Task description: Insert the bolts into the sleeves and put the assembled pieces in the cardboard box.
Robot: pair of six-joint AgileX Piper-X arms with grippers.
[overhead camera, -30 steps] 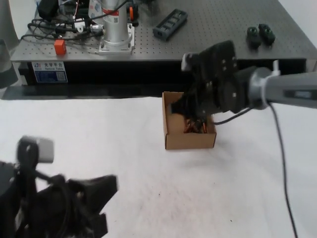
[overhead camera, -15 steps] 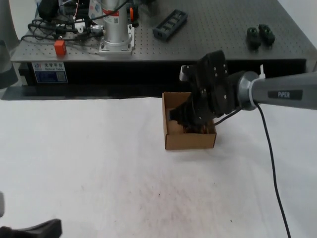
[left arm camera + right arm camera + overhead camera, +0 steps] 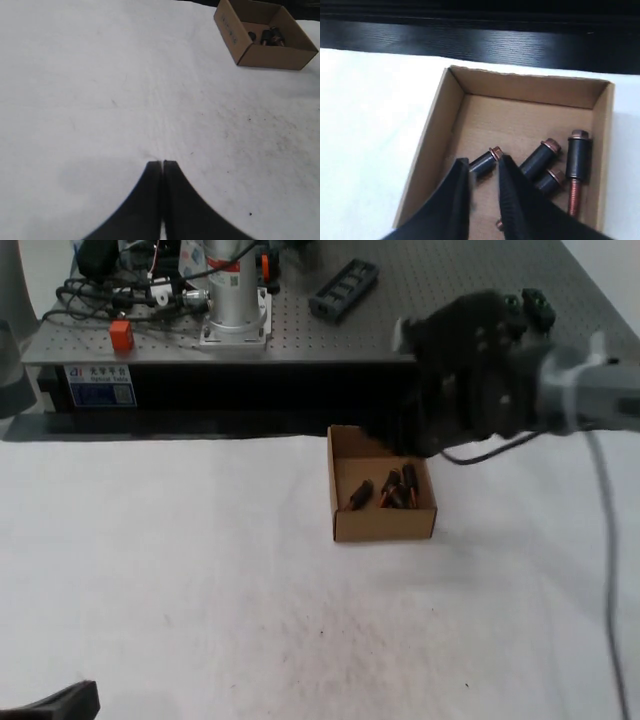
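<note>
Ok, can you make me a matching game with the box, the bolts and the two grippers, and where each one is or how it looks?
Things:
1. box
2. bolts
3. left gripper
4. right gripper

Matches:
A. shut, over bare cloth
B. open, above the box
C. lying in the box
D. brown, sitting on the cloth

Pairs: 1-D, 2-C, 3-A, 4-B.

Left claw [image 3: 162, 163] low with fingers pressed together; right claw [image 3: 483, 162] aloft, tilted downward, fingers slightly parted
</note>
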